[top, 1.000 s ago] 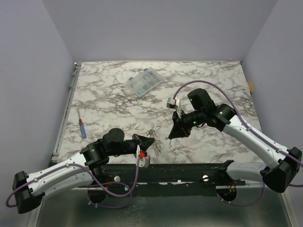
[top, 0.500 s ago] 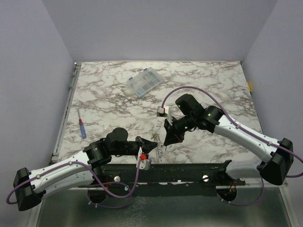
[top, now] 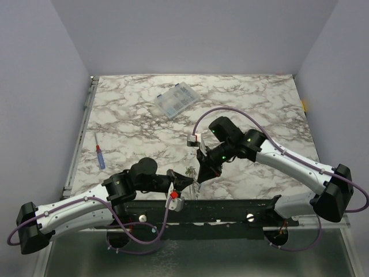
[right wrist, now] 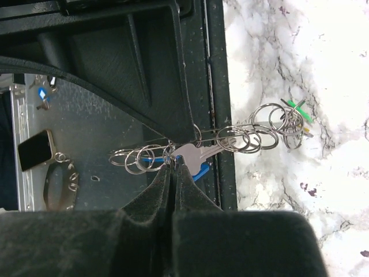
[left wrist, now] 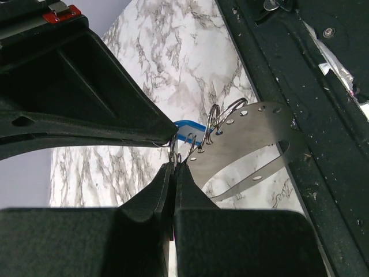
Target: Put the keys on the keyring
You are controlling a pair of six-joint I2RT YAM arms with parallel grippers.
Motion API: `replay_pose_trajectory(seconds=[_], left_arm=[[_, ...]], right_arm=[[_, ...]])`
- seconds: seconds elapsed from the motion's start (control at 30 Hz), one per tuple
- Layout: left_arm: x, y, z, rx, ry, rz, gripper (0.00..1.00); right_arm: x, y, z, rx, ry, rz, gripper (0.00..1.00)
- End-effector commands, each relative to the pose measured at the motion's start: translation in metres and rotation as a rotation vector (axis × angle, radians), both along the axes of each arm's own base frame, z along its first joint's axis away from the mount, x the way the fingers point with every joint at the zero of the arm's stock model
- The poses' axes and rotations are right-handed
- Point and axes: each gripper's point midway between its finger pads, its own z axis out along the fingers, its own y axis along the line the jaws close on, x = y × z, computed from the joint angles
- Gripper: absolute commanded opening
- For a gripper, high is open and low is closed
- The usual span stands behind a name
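Note:
The keyring [left wrist: 253, 134], a pale oval loop with small holes, hangs over the table's near edge with my left gripper [left wrist: 173, 166] shut on its end. Several small split rings [right wrist: 253, 137] are strung along it. In the right wrist view the keyring [right wrist: 144, 145] shows edge-on as a thin line. My right gripper [right wrist: 173, 164] is shut on the ring end of a silver key with a blue head [right wrist: 199, 158], right against the keyring. Green and yellow key heads [right wrist: 297, 112] hang at the far end of the rings. From above, both grippers [top: 187, 180] [top: 200, 175] meet tip to tip.
A clear compartment box [top: 176, 100] lies at the back of the marble table [top: 259, 104]. A red-and-blue screwdriver [top: 100, 156] lies near the left edge. The black base rail [top: 230, 208] runs just below the grippers.
My right gripper has swung left and toward the near edge with the key, closing the gap to the left gripper. The left gripper has shifted slightly right with the keyring.

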Motion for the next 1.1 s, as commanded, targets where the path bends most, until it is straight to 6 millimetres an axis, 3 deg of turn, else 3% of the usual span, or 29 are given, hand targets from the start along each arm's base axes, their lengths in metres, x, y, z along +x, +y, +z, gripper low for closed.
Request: replay_pose_trajectory(seconds=[0.0,0.2,0.43,0.6,1.07], left_arm=[[-0.008,-0.007,0.027,-0.068,-0.018,-0.049,0.00],[-0.007,-0.006,0.027,-0.068,-0.016,-0.038,0.00],[-0.020,-0.010,0.037,-0.090,0.041,-0.100,0.00],[-0.030,-0.011,0.041,-0.098,0.100,-0.134,0.00],[-0.024,-0.004,0.030,-0.052,0.102,-0.084,0.00]], right_arm=[[-0.010,0.006,0.009,0.034,0.012,0.058,0.00],[-0.009,0.004,0.011,0.024,-0.016,0.041,0.01],[0.002,0.005,0.004,-0.024,-0.068,0.016,0.01],[0.017,0.005,0.017,0.010,-0.179,-0.041,0.01],[0.022,-0.006,0.040,0.049,-0.279,-0.085,0.01]])
